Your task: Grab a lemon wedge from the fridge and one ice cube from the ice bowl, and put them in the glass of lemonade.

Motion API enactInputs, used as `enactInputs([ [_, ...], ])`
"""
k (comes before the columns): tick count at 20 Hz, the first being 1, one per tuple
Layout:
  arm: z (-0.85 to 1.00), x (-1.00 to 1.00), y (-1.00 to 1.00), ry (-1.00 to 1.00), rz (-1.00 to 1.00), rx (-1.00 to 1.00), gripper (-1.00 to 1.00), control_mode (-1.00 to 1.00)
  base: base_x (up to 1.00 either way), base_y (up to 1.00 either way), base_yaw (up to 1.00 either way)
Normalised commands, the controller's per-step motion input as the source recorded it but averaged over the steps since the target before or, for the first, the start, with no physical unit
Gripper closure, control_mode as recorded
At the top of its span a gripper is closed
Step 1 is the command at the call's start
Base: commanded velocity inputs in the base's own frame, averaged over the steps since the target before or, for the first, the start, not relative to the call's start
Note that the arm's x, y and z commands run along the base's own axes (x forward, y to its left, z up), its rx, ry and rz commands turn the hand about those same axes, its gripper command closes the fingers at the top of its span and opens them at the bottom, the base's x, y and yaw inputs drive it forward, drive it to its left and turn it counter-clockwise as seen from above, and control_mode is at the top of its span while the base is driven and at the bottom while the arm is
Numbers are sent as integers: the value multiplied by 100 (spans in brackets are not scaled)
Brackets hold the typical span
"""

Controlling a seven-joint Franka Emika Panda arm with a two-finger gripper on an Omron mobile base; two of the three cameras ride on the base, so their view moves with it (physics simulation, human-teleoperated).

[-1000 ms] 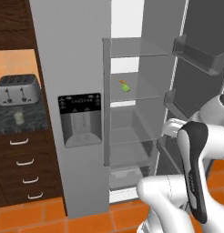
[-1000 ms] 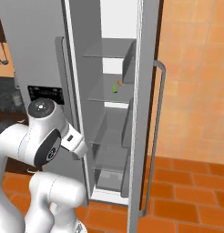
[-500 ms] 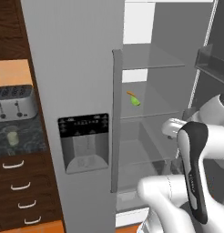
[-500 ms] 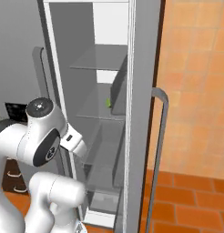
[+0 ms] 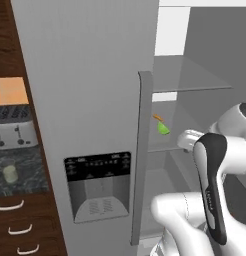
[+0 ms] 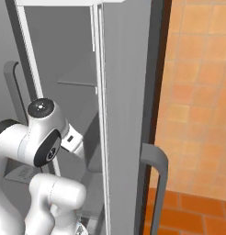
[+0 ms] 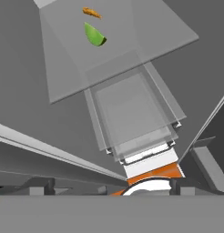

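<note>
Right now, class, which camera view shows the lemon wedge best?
The hand view: the lemon wedge lies unobstructed on a glass shelf, below an orange sliver. The left base view shows it smaller, beside the fridge door's edge.

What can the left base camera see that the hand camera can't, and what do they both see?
The left base view alone has the toaster, the glass of lemonade on the counter, and the fridge's black dispenser panel. Both views have the clear drawer low in the fridge. Both share the lemon wedge and the orange sliver beside it on a glass shelf.
</note>
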Motion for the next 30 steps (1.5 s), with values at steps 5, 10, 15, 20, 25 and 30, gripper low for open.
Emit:
enactInputs([
  [5, 0, 0, 0, 0, 0, 0, -100, 100, 28, -26, 18],
  [10, 0, 0, 0, 0, 0, 0, -100, -100, 25, 0, 7],
  [15, 0, 0, 0, 0, 0, 0, -100, -100, 0, 0, 0],
  [20, 0, 0, 0, 0, 0, 0, -100, -100, 0, 0, 0],
  [25, 0, 0, 0, -7, 0, -4, -100, -100, 0, 0, 0],
  [30, -2, 15, 0, -24, 1, -22, -100, -100, 0, 0, 0],
])
